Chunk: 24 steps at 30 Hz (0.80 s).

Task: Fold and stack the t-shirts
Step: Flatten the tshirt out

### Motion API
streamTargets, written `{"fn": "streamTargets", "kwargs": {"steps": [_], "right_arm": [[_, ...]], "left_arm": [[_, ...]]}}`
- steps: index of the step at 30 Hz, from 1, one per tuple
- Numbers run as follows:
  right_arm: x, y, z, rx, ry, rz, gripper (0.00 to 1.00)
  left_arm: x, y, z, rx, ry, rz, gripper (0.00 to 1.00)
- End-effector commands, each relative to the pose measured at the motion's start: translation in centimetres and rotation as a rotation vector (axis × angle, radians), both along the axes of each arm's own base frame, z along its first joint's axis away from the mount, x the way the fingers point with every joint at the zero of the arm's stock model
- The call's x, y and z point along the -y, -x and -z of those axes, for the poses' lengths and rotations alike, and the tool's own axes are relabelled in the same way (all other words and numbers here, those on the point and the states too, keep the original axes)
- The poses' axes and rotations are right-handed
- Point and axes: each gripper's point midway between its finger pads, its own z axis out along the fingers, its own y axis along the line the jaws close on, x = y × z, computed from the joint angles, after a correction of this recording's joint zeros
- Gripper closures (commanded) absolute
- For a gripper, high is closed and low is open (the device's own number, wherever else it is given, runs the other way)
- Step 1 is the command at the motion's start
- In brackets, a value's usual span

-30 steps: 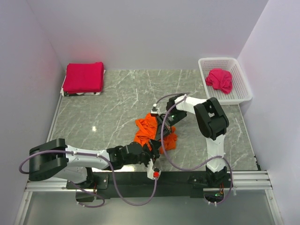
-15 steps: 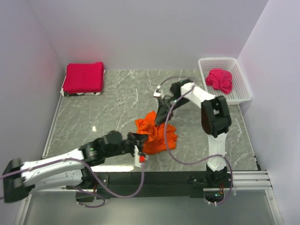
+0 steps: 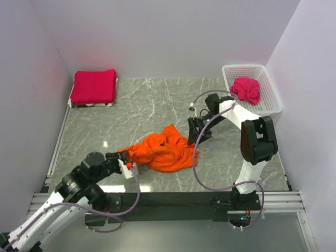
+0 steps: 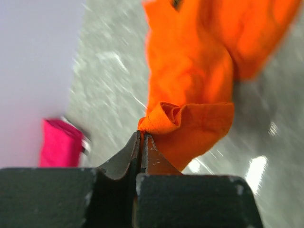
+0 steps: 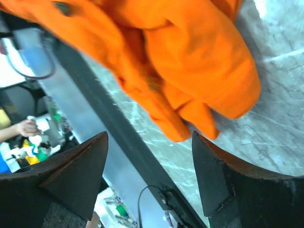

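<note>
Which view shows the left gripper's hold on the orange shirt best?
Left wrist: the left gripper is seen close up, shut on a bunched edge of the orange shirt. Top external shows that pinch small and far off; right wrist shows only cloth, no pinch.

Clamping the orange t-shirt [image 3: 164,153] in the left tool [image 3: 122,155], arm stretched low; holding the right tool [image 3: 196,137] spread wide, arm reaching forward.

The t-shirt [image 3: 163,152] is bright orange, the table [image 3: 131,110] grey with white veins (basket [image 3: 270,94] white).
</note>
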Motion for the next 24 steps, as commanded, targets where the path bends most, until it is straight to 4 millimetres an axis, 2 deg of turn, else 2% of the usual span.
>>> {"fn": "streamTargets", "kwargs": {"steps": [1, 4, 6, 9, 10, 12, 13, 14, 15, 16, 17, 18, 19, 20, 22, 23, 24], "right_arm": [[-0.4, -1.0, 1.3, 0.124, 0.079, -0.022, 0.23], [-1.6, 0.4, 2.9, 0.131, 0.121, -0.086, 0.23], [-2.5, 1.6, 4.2, 0.131, 0.162, -0.135, 0.23], [-3.0, 1.6, 5.8, 0.148, 0.216, -0.165, 0.29], [-3.3, 1.2, 5.9, 0.161, 0.218, -0.163, 0.43], [-3.1, 0.5, 6.0, 0.163, 0.231, -0.161, 0.66], [-2.9, 0.2, 5.6, 0.169, 0.24, -0.16, 0.95], [-2.9, -0.9, 4.8, 0.193, 0.231, -0.14, 1.0], [-2.7, -1.4, 3.7, 0.219, 0.217, -0.129, 1.0], [-2.4, -1.9, 2.8, 0.231, 0.195, -0.111, 1.0], [-1.6, -3.0, 1.8, 0.253, 0.181, -0.07, 1.0], [-1.1, -3.6, 0.3, 0.287, 0.161, -0.043, 1.0], [-0.4, -4.1, -0.5, 0.301, 0.153, -0.018, 1.0], [-0.1, -4.4, -1.4, 0.316, 0.131, 0.001, 1.0], [1.5, -5.1, -3.5, 0.358, 0.109, 0.055, 1.0], [1.9, -5.1, -4.1, 0.372, 0.102, 0.066, 1.0], [2.4, -5.0, -5.5, 0.422, 0.091, 0.076, 1.0]], "left_arm": [[-3.6, 1.7, 6.0, -0.13, -0.139, -0.089, 0.99], [-5.0, 2.3, 8.2, -0.15, -0.182, -0.121, 0.99], [-5.4, 2.3, 8.9, -0.163, -0.2, -0.143, 0.99], [-5.5, 1.5, 9.5, -0.172, -0.205, -0.193, 0.99], [-5.6, 1.3, 9.9, -0.192, -0.227, -0.205, 0.99], [-4.9, 0.4, 8.9, -0.181, -0.185, -0.226, 0.99], [-4.6, -0.1, 8.4, -0.175, -0.17, -0.237, 0.99], [-4.6, -0.6, 8.6, -0.188, -0.18, -0.269, 0.99], [-4.0, -1.9, 7.2, -0.144, -0.121, -0.296, 0.99], [-3.8, -2.7, 6.6, -0.128, -0.095, -0.324, 0.99], [-4.1, -3.7, 6.9, -0.148, -0.085, -0.373, 0.99], [-3.2, -5.3, 5.0, -0.098, -0.003, -0.388, 0.99], [-3.1, -6.3, 4.5, -0.1, 0.026, -0.405, 0.99], [-2.9, -7.5, 5.3, -0.152, 0.04, -0.44, 0.99], [-2.9, -11.3, 2.1, -0.156, 0.169, -0.499, 0.99], [-2.5, -12.8, 3.7, -0.263, 0.186, -0.536, 0.99], [-2.5, -15.7, 0.0, -0.262, 0.284, -0.528, 0.99]]}}
